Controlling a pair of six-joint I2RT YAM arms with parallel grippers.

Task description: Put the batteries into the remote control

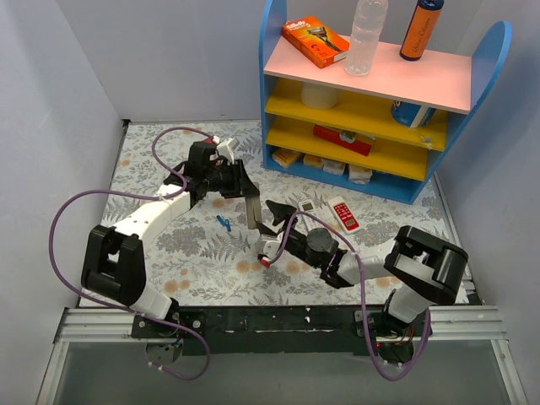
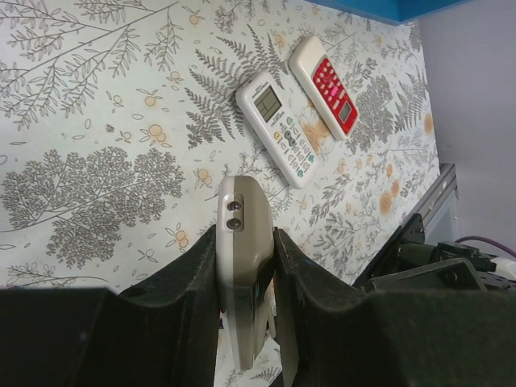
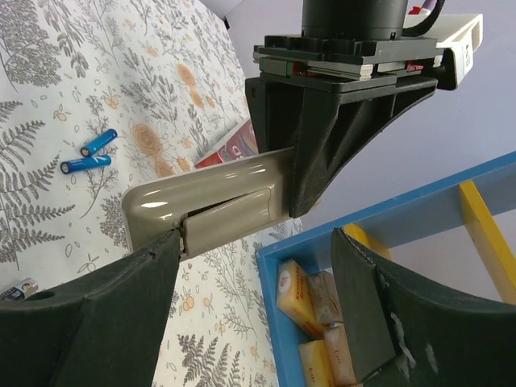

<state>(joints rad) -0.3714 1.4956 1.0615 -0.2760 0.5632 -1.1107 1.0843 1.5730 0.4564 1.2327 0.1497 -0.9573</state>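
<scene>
Two blue batteries are lying side by side on the patterned surface, just left of the held remote and touching nothing else. The remote control is being clamped on its broad faces by the left fingers, with its long axis pointing down towards the surface and its lower end free. On its back, a cover is seen sitting slightly ajar. The right fingers are being held wide apart with nothing gripped, one of them right at the remote's free end. From these empty fingers the batteries are judged to be lying beyond the remote, so a leftward reach past it is being called for. Farther right, a white screened remote and a red-faced remote are lying flat.
</scene>
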